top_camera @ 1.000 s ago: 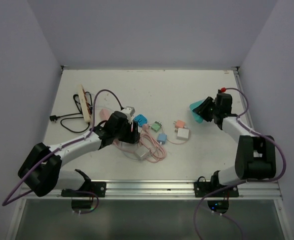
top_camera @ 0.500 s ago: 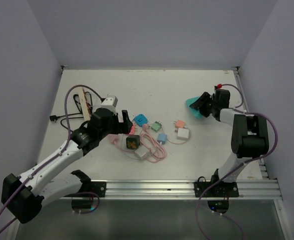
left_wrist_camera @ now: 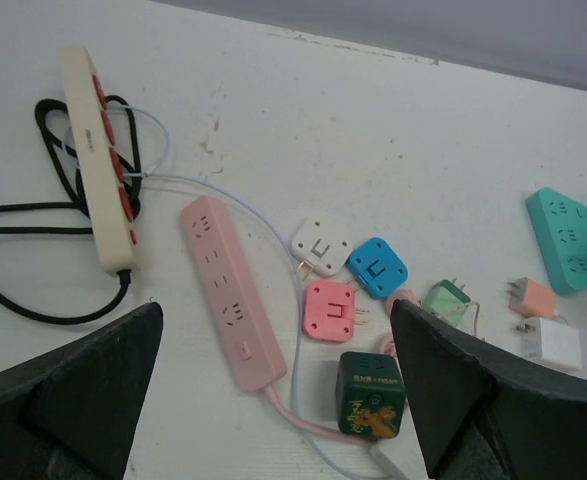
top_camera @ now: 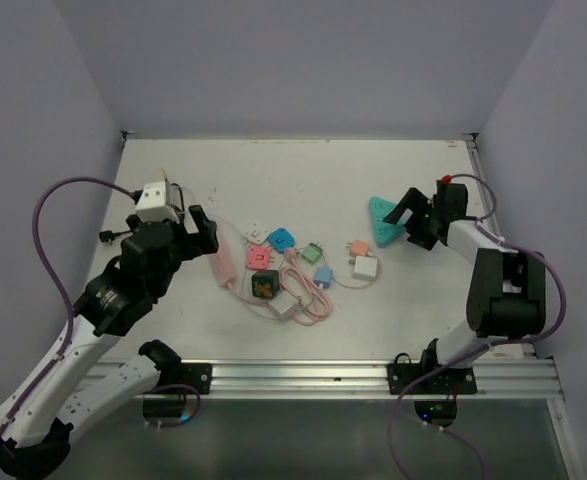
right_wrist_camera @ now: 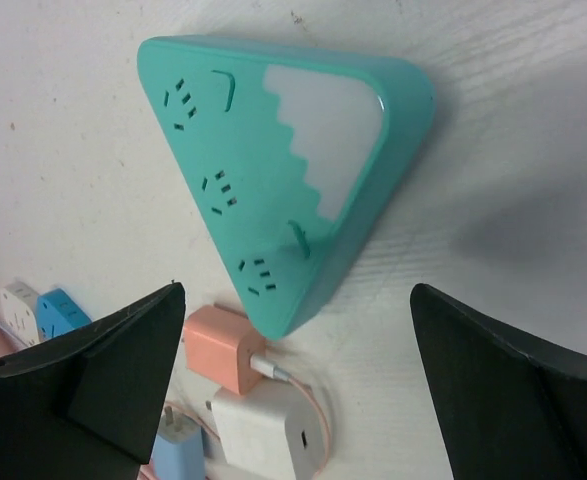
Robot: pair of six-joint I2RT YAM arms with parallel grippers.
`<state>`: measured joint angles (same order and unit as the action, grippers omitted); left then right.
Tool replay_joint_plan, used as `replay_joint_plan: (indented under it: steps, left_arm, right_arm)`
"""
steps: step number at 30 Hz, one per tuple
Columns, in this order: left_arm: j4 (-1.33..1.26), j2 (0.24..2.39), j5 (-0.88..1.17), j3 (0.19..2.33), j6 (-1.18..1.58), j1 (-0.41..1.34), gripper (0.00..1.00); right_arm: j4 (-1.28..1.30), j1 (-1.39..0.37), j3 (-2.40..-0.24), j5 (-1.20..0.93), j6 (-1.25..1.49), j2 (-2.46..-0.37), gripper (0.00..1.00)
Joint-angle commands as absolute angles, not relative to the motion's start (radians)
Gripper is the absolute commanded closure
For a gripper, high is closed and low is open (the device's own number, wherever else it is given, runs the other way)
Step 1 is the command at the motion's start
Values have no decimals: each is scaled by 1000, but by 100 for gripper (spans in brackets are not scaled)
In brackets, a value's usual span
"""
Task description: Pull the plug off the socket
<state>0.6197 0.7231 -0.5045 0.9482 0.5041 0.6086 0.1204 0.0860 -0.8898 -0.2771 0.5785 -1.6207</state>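
Note:
A teal triangular socket (right_wrist_camera: 273,160) lies flat on the table with nothing in its holes; it also shows in the top view (top_camera: 380,218). My right gripper (right_wrist_camera: 295,290) hangs open just above its near corner, holding nothing (top_camera: 410,222). A dark green cube socket (left_wrist_camera: 370,394) sits by a pink power strip (left_wrist_camera: 228,290). Loose plugs lie around: white (left_wrist_camera: 320,247), blue (left_wrist_camera: 377,267) and pink (left_wrist_camera: 330,309). My left gripper (left_wrist_camera: 276,320) is raised high over the strip, open and empty (top_camera: 195,232).
A cream power strip (left_wrist_camera: 98,160) with a black cable (left_wrist_camera: 33,210) lies at the far left. Orange (right_wrist_camera: 223,350) and white (right_wrist_camera: 273,430) chargers with a pink cable sit near the teal socket. Walls close the table on three sides.
My left arm rose and drew back left from the dark green cube while its jaws opened. My right gripper opened and let go of the teal socket, which now rests on the table.

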Motion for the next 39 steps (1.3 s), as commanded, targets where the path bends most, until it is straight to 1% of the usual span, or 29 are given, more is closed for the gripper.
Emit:
replay_joint_plan:
  steps: [1,5,9,10,12,17,24,32,39]
  left_arm:
    - [710,701,-615,1031,456,603,0]
    - [768,692,-682,1106,426,603,0]
    - [813,666,-745,1186,387,603,0]
    - [822,661,-758,1215,367,603,0]
    - [833,654,-793,1265,347,604,0]
    - [874,635,-866,1387,285,604,0]
    - [876,571,-974,1518,163,604,0]
    - [905,522,-1029,1595,147,604,0]
    - [959,500,-1055,1637,169,604,0]
  right_arm:
    - [312,91,-917,-157,549,-1464,1]
    - [475,92,-978,-57,549,-1309,1]
    - [626,92,-1119,37,509,-1166,1]
    - [677,91,-1193,58,482,-1146,1]
    - [730,92,-1299,106,441,-1085,1]
    - [756,91,-1448,162,359,-942,1]
    - [827,22,-1624,264,261,-890,1]
    - [831,-32,-1683,319,232,-867,1]
    - [810,-35,-1684,281,235,-879,1]
